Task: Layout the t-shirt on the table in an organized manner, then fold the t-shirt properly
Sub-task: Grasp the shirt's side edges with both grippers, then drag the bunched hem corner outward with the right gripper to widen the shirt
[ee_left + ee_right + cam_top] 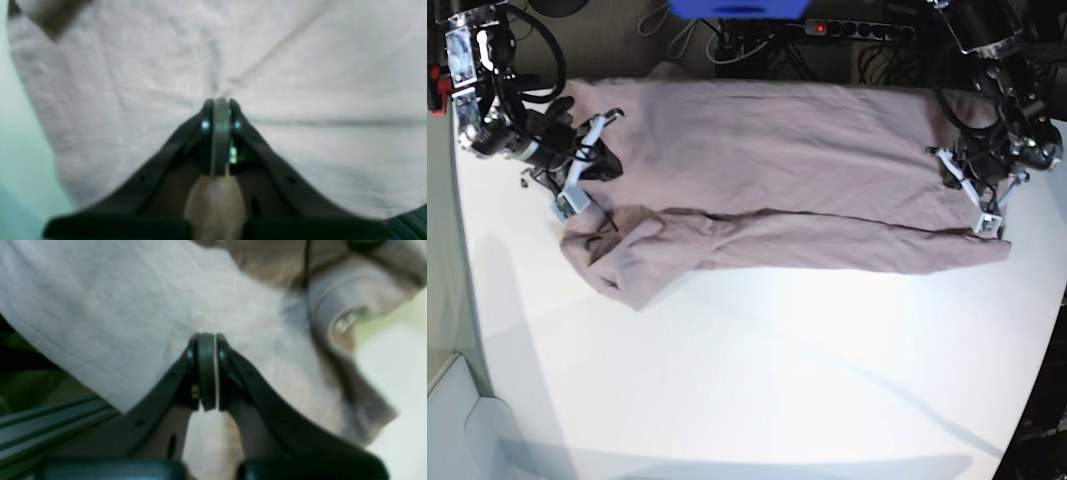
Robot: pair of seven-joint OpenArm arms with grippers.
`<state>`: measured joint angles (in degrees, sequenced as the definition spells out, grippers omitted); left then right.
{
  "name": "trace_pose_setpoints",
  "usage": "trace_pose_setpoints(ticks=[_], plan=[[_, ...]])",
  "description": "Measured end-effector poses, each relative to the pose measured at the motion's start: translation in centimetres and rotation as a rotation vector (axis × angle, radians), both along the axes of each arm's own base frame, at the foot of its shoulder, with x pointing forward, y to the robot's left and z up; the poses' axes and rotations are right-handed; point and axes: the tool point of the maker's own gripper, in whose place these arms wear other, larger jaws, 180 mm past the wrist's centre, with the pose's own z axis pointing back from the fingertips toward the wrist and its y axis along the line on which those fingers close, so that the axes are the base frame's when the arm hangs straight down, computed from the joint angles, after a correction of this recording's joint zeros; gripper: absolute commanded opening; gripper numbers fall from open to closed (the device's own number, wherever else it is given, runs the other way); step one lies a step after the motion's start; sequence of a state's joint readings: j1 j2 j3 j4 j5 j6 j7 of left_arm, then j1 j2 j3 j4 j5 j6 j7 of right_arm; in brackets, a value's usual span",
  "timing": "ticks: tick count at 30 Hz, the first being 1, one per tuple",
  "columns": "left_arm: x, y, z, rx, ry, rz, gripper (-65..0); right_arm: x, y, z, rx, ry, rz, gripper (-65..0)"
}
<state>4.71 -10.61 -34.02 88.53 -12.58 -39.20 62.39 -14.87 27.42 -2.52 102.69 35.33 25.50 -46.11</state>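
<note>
Mauve t-shirt (797,180) lies across table (777,380), both pincers clamped on it.

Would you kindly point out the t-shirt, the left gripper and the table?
t-shirt (797,150), base view, flat middle of the cloth.
left gripper (221,103), left wrist view, closed fingertips pinching cloth.
table (777,370), base view, bare white top.

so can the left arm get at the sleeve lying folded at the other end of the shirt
Probably not as things stand: the left hand is shut on the shirt at the hem end, and the sleeve lies across the table beside the right hand.
</note>
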Motion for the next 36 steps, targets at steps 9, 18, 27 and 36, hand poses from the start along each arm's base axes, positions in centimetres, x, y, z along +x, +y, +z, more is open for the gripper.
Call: trace_pose_setpoints(ticks=[9,18,27,36], plan=[[1.5,-0.5,3.3,0.044,-0.091,-0.026,-64.5,1.0,0.9,-0.3,0.045,0.001,-0.027,-65.0],[1.0,0.8,3.2,0.07,-0.059,0.001,-58.1,0.7,0.5,-0.9,0.032,0.021,-0.033,-65.0],[0.5,1.0,2.5,0.062,-0.036,0.007,-35.1,1.9,0.5,-0.2,0.033,-0.009,-0.033,-65.0],[0.7,0.6,2.6,0.048,-0.047,0.005,-35.1,2.9,1.1,0.5,0.052,-0.036,-0.039,-40.8]])
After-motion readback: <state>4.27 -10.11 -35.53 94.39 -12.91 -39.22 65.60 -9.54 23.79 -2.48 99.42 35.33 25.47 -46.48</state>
